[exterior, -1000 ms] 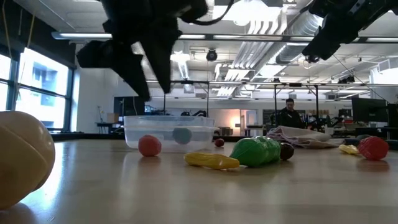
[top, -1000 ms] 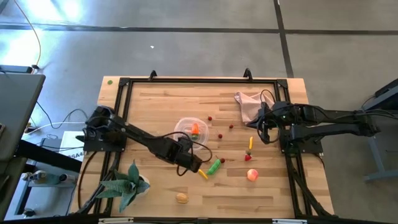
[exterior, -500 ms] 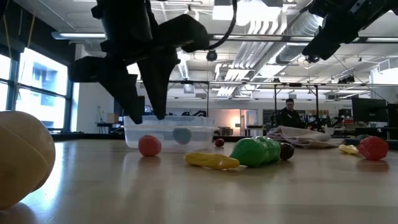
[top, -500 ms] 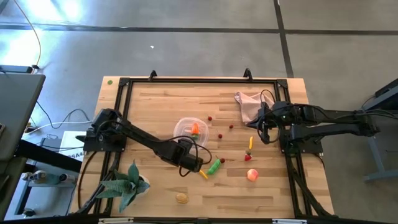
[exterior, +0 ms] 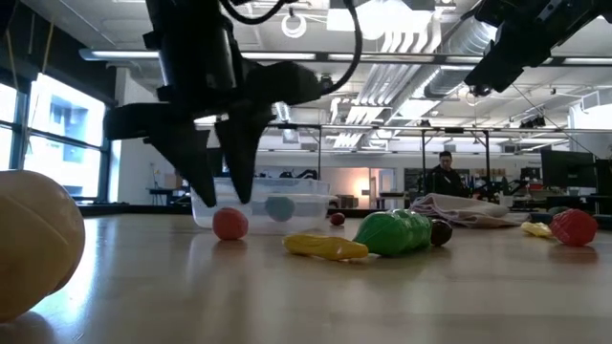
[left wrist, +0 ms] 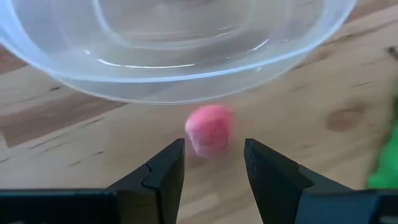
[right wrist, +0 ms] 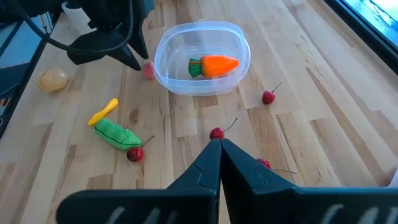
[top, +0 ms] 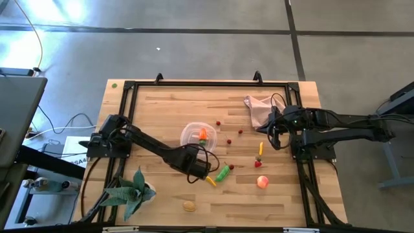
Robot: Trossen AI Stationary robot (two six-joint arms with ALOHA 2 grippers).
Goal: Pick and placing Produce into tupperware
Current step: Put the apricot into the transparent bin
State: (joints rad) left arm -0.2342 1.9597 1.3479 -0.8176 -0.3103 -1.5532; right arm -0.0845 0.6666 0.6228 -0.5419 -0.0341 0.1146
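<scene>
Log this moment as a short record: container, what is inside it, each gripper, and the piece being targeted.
container: square-ish clear plastic tub
contents: orange toy carrot
left gripper: open, lowered beside the tub, fingers straddling the target
target: small pink-red toy piece, on the wooden table, outside the tub wall
right gripper: shut, empty, raised at the table's right side
</scene>
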